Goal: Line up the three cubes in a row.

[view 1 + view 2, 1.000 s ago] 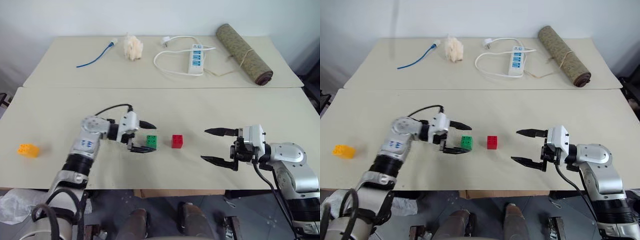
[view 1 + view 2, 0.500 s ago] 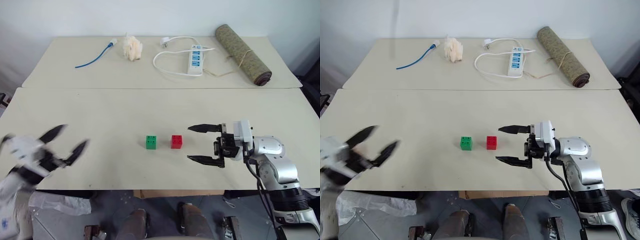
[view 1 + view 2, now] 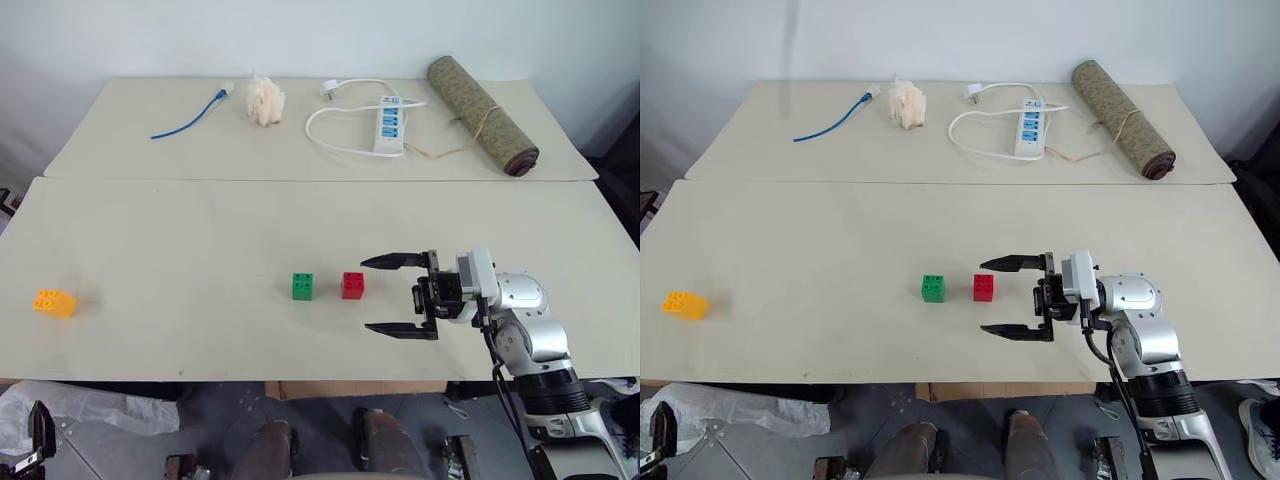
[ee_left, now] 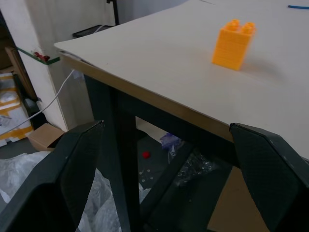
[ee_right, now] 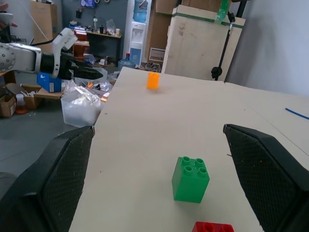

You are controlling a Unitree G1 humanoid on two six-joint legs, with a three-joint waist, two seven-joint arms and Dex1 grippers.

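Note:
The green cube (image 3: 302,286) and the red cube (image 3: 353,285) stand side by side, a small gap apart, near the front middle of the near table (image 3: 200,240). Far off at the table's left end sits the yellow-orange cube (image 3: 54,302). My right gripper (image 3: 367,296) hovers open just right of the red cube, pointing at it with nothing between its fingers. Off the table's front edge, near its left front corner, my left gripper (image 4: 166,125) is open and empty; it faces the table edge, and the yellow-orange cube (image 4: 233,44) lies beyond it on the top. The right wrist view shows this gripper (image 5: 87,72) too.
On the far table lie a blue cable (image 3: 185,115), a white crumpled wad (image 3: 265,100), a power strip (image 3: 388,118) with its white cord, and a rolled mat (image 3: 482,100). A plastic bag (image 3: 90,405) lies on the floor under the near table's left front edge.
My left arm left the green cube and swung left and toward me, off the table's front edge. My right gripper moved left, closer to the red cube. The cubes stayed put.

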